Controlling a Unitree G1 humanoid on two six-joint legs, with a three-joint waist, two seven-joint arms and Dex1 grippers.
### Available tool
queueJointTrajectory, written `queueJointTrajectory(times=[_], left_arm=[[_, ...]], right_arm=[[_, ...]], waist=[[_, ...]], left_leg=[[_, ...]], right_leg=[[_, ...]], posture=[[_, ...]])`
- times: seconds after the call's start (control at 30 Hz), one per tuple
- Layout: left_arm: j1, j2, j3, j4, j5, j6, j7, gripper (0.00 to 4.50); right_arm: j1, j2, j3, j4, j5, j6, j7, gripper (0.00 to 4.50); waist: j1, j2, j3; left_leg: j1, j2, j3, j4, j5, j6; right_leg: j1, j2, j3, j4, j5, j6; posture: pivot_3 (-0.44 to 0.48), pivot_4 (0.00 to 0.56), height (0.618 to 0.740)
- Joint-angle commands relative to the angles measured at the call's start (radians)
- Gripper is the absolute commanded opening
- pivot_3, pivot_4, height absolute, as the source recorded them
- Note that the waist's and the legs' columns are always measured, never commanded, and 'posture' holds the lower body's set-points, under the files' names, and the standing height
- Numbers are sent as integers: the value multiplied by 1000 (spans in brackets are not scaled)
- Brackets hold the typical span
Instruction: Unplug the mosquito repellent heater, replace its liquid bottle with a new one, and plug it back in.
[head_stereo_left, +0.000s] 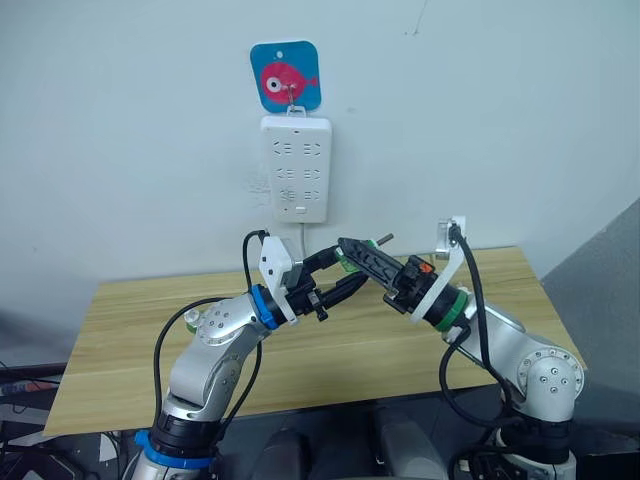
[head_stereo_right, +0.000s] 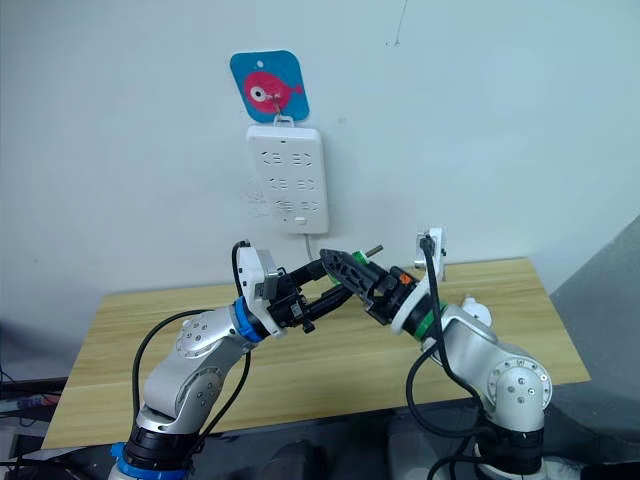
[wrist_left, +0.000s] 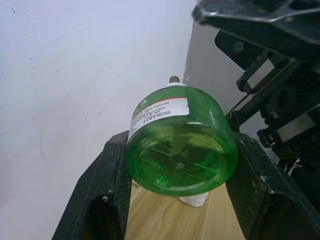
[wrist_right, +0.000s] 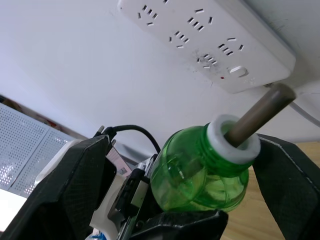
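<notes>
The left gripper (wrist_left: 180, 200) stays out of this advice only in name: clamped on the liquid bottle (wrist_left: 181, 142), it should hold firm while the right gripper (wrist_right: 165, 175), fingers apart around the bottle, closes squarely below the wick (wrist_right: 260, 114).

Both arms were raised and bent at the elbow, forearms angled inward so the two wrists met near the middle, above the table and below the wall. The left gripper (head_stereo_left: 335, 285) reached to the right, its black fingers (wrist_left: 107, 200) closed against opposite sides of the green liquid bottle (wrist_left: 181, 142), clamping it at the base. The right gripper (head_stereo_left: 355, 255) pointed up and to the left toward the left one, its fingers (wrist_right: 65, 190) spread wide on either side of the same bottle without pressing it. The two grippers sat tip to tip, nearly overlapping.
</notes>
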Motion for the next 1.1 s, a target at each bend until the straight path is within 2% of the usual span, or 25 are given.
queueJointTrajectory(times=[0.03,0.1,0.3,0.37,0.63,0.8,0.87,0.97,1.03,1.1], left_arm=[[-9,-6,-1,-44,-4,-14,10,2237],[-7,-5,-1,-46,-5,-15,11,2237],[0,0,-5,-49,-4,-24,9,2237],[7,1,-8,-49,-3,-30,4,2237],[30,10,-9,-50,3,-68,-18,2237],[42,53,-11,-55,18,-74,-43,3840],[58,104,-10,-48,40,-91,-85,4415],[78,178,-8,-20,73,-97,-125,4441],[88,213,-19,0,94,-92,-138,4441],[96,233,-25,10,115,-100,-149,4441]], right_arm=[[-12,-6,21,-6,21,-57,21,4131],[-9,-12,32,-3,30,-75,21,3588],[-5,-26,56,6,67,-115,18,1409],[-3,-28,61,10,88,-129,15,860],[0,-57,101,19,129,-142,24,861],[8,-79,107,14,108,-161,25,861],[29,-141,81,1,1,-177,51,861],[56,-265,110,2,-276,-227,118,861],[63,-352,201,36,-541,-312,166,861],[67,-386,267,85,-723,-393,200,861]], waist=[[0,0,0],[0,0,0],[0,0,-1],[1,0,-1],[1,0,-4],[1,0,-4],[3,0,-4],[6,0,-5],[9,0,-5],[12,0,-4]], left_leg=[[0,0,0,0,0,0],[0,0,0,0,0,0],[1,1,0,0,0,0],[1,1,0,0,0,0],[1,1,0,0,0,0],[2,1,0,0,0,0],[2,1,0,0,0,0],[2,0,1,0,0,0],[2,0,2,0,0,0],[3,0,3,0,0,0]], right_leg=[[0,0,0,0,0,0],[0,1,0,0,0,0],[0,1,0,1,0,0],[0,1,0,1,0,0],[0,1,0,1,0,0],[0,1,1,1,0,0],[1,1,0,1,0,0],[1,3,0,0,0,0],[1,4,0,0,0,0],[1,5,0,0,0,0]], posture=[[-153,127,730],[-153,127,730],[-153,127,730],[-151,125,730],[-149,123,730],[-135,129,730],[-132,130,730],[-125,143,730],[-120,148,730],[-116,157,730]])
